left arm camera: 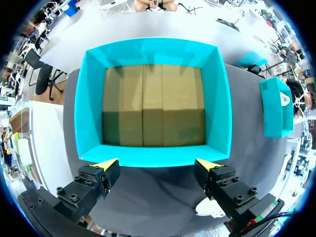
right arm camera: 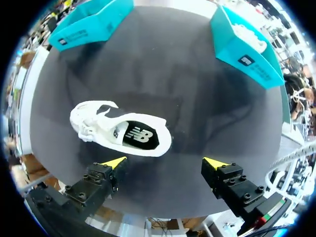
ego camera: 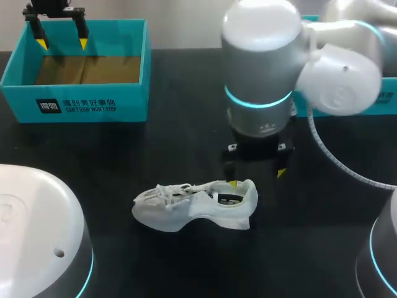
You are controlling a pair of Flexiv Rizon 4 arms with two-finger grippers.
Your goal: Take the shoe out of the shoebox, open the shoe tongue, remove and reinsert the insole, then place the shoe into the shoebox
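right gripper (right arm camera: 164, 161) hangs open, shoe (right arm camera: 123, 131) just ahead of it.

Shoe (ego camera: 195, 205): white all over, laces included.
Insole (right arm camera: 136, 134): black, with a white printed mark.
Shoebox (ego camera: 93, 102): bright turquoise walls, plain brown cardboard floor; black print and a small black patch on the front wall.
Second box (right arm camera: 264, 71): the same turquoise; something white inside, perhaps paper.
Table (ego camera: 186, 99): black.
Left gripper (ego camera: 62, 43): black fingers, yellow tips.
Right gripper (right arm camera: 164, 163): black fingers, yellow tips.
Right arm (ego camera: 260, 74): silver-grey and white shell, glowing cyan ring.
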